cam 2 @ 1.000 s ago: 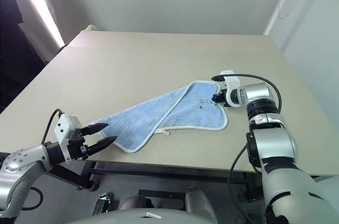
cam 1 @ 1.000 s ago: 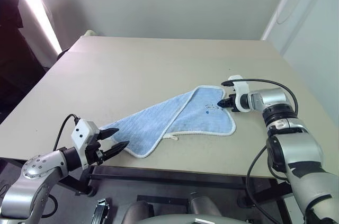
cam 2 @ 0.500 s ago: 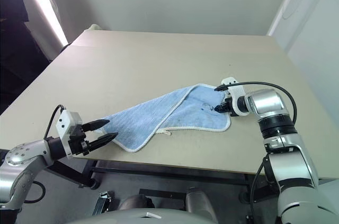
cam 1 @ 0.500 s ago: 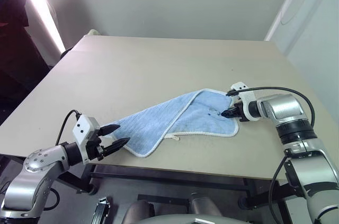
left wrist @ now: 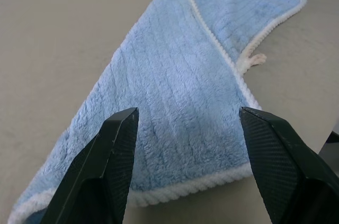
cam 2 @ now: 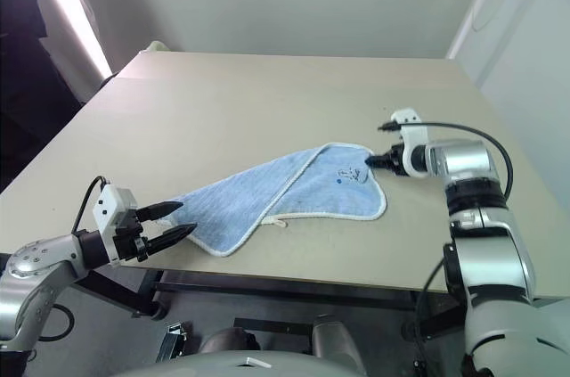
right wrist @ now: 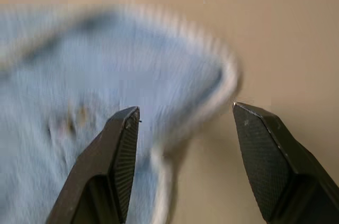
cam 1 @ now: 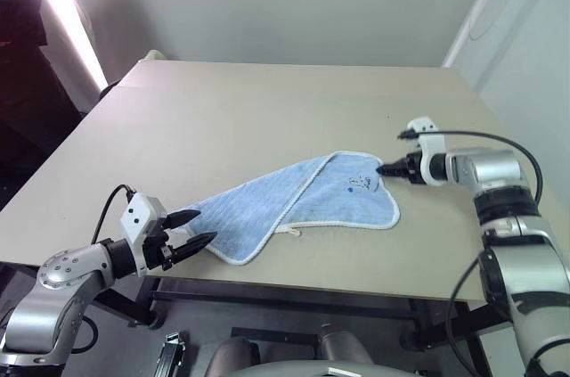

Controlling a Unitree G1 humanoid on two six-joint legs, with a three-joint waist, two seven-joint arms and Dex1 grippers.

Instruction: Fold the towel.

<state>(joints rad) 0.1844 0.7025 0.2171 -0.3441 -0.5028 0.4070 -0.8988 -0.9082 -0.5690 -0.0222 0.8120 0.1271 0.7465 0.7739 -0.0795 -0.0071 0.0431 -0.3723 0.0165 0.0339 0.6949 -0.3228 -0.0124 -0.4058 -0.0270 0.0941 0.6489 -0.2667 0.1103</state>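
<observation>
A: Right, both sets of fingers are spread and hold nothing. Your right gripper (cam 1: 381, 168) sits just off the towel (cam 1: 294, 203); the left gripper (cam 1: 196, 227) is at its near corner.

B: Risk?

A: Probably a one-layer pinch, so the fold drags crooked. Towel's light blue terry with white edging, folded diagonally, near the tabletop (cam 1: 223, 118) front edge, loop tag poking out.

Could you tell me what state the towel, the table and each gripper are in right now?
towel: lying on the table, loosely folded over itself, held by neither gripper.
left gripper: open, at the towel's near corner, holding nothing.
right gripper: open, just off the towel's far corner, holding nothing.
table: bearing the towel near its front edge.
</observation>
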